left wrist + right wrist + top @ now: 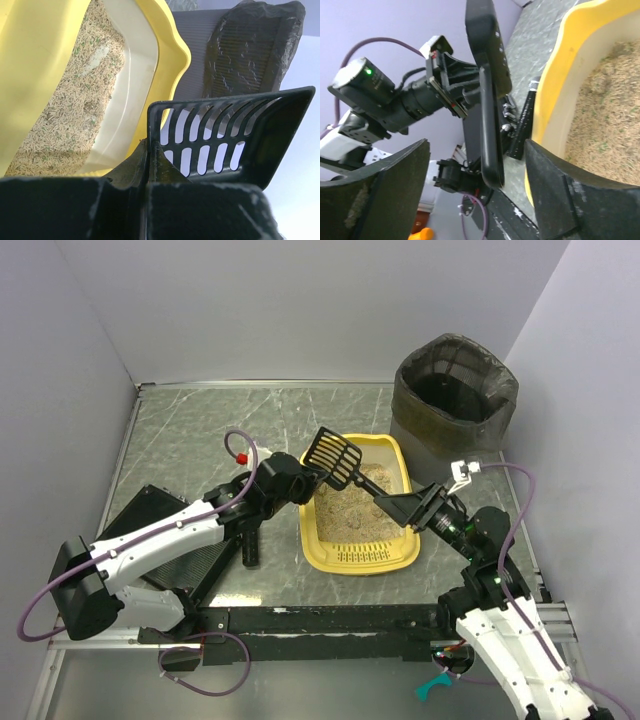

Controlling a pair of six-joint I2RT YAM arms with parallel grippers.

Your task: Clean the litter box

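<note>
left gripper (312, 473): jaws pinching the scoop (336, 455) by its head rim, above the far-left corner of the litter box (372, 560); right gripper (400, 508): jaws spread either side of the handle, not gripping; box sits on the worktop (200, 430) between the arms, holds beige litter (355, 508); scoop empty; bin (432, 432) back right, lined, contents not visible; risk: the thin rim hold lets the scoop pivot, or it drops into the litter if left releases before right clamps.
</note>
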